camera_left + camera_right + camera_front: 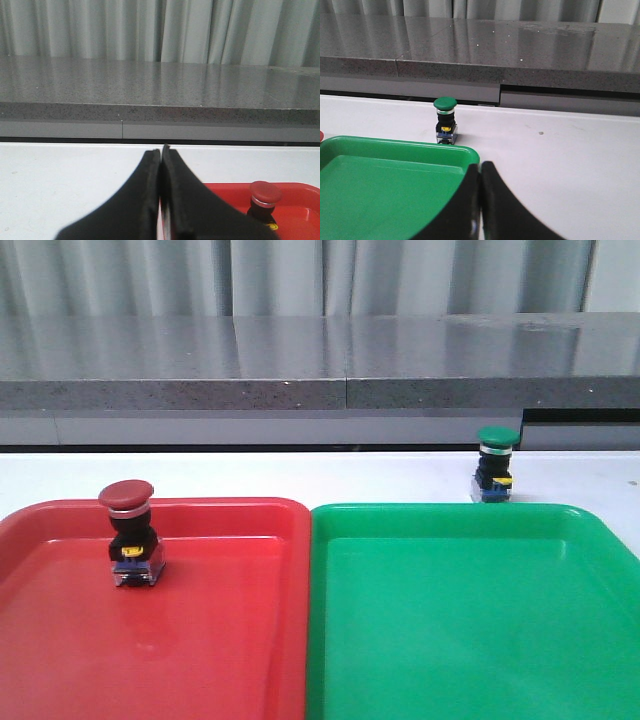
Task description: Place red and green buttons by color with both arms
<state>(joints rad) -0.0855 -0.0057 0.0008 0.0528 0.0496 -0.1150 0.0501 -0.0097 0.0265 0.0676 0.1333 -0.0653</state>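
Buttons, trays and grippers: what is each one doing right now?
Red button: upright, inside red tray.
Green button: upright on table, behind green tray, not in it.
Left gripper: shut, empty.
Right gripper: shut, empty.

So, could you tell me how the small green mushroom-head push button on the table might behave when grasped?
The green-capped push button looks rigid, so it should not flex. Its cap is wider than its base, so it may tip if nudged high. The smooth round cap might slip; the squarer black body seems safer.
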